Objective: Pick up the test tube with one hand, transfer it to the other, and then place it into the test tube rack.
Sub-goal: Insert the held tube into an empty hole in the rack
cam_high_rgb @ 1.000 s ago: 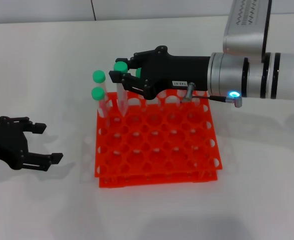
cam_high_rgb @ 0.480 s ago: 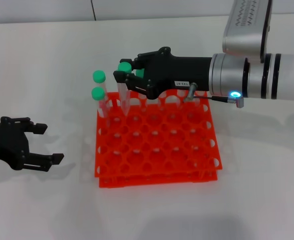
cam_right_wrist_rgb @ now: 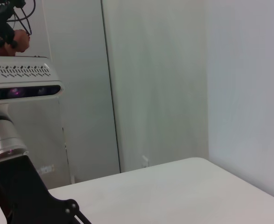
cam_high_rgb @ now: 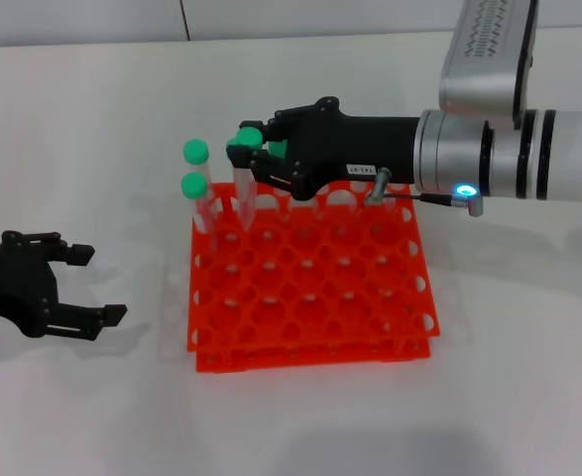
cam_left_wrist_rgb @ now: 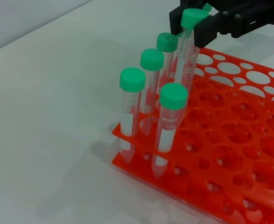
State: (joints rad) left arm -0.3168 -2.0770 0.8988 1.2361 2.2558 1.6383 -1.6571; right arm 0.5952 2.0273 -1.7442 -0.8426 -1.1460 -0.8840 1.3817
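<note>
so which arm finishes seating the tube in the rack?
Right. The right gripper is at the test tube over the test tube rack; the left gripper sits open off to the side.

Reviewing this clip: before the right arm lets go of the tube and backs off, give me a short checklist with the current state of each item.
1. Right end effector shut on the test tube just under its green cap: ok.
2. Tube's lower end at a second-row hole of the test tube rack: ok.
3. Tube seated to full depth: not ok; its cap stands higher than the other tubes' caps.
4. Tube upright: cannot tell; it looks slightly tilted.
5. Left end effector open, held above the table apart from the rack: ok.
</note>
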